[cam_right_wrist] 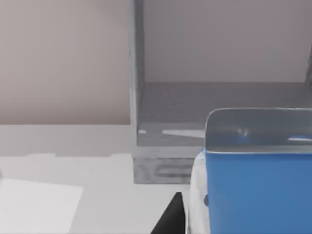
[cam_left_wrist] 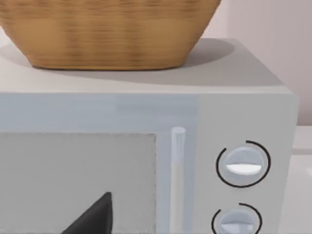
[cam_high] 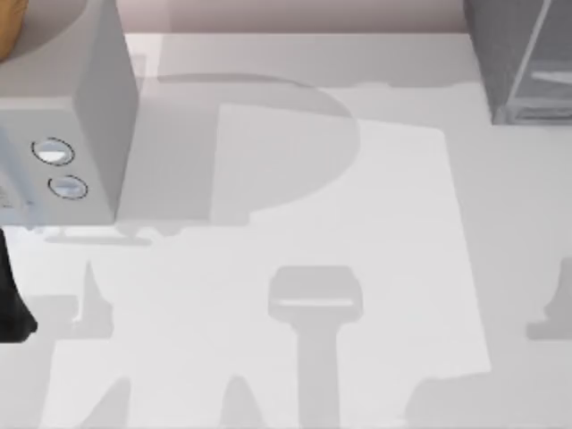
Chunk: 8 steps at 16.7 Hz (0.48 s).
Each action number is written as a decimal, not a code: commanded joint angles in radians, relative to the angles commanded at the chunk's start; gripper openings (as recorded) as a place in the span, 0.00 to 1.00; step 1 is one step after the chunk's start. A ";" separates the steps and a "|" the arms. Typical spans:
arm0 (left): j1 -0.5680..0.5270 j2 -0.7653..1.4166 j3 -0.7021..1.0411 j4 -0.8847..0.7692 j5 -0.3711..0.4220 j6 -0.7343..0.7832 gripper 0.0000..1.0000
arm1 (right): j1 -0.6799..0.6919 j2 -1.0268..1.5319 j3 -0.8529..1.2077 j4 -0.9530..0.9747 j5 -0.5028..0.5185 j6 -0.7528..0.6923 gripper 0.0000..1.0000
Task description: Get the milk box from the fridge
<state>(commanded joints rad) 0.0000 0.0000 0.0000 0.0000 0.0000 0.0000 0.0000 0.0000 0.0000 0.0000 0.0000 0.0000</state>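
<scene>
In the top view, the pale desk point(cam_high: 357, 268) takes up most of the frame, crossed by soft grey shadows. At the upper left stands a light grey box with two round dials point(cam_high: 63, 116), and a sliver of a tan basket point(cam_high: 7, 27) shows at the very corner. At the upper right corner sits the fridge point(cam_high: 523, 63), dark grey with a paler glassy panel and a thin light edge. A dark piece of the left arm point(cam_high: 13, 295) shows at the left edge, low beside the dialled box.

In the left wrist view, the front of the dialled box is close, with its window, vertical handle and two dials point(cam_left_wrist: 243, 165). The woven basket point(cam_left_wrist: 107, 31) rests on its top. One black fingertip of the left end effector point(cam_left_wrist: 95, 217) rises at the bottom edge; I cannot tell whether that end effector is open or closed.

In the right wrist view, the milk box point(cam_right_wrist: 258, 190) sits close at the lower right of the frame, its bright blue face toward the camera and a white side at its left. A black finger point(cam_right_wrist: 170, 217) of the right end effector lies just beside that white side, so the carton appears gripped. Behind the carton, the fridge point(cam_right_wrist: 195, 122) stands open on the desk, showing its grey floor and side wall.
</scene>
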 joint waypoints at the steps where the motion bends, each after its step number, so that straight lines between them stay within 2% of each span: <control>1: 0.000 0.000 0.000 0.000 0.000 0.000 1.00 | -0.003 0.004 0.002 0.002 -0.001 0.002 0.00; 5: 0.000 0.000 0.000 0.000 0.000 0.000 1.00 | 0.007 0.063 0.016 0.046 -0.011 0.002 0.00; 8: 0.000 0.000 0.000 0.000 0.000 0.000 1.00 | 0.031 0.214 0.052 0.158 -0.034 0.001 0.00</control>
<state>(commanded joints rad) 0.0000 0.0000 0.0000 0.0000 0.0000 0.0000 0.0309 0.2135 0.0524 0.1577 -0.0343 0.0013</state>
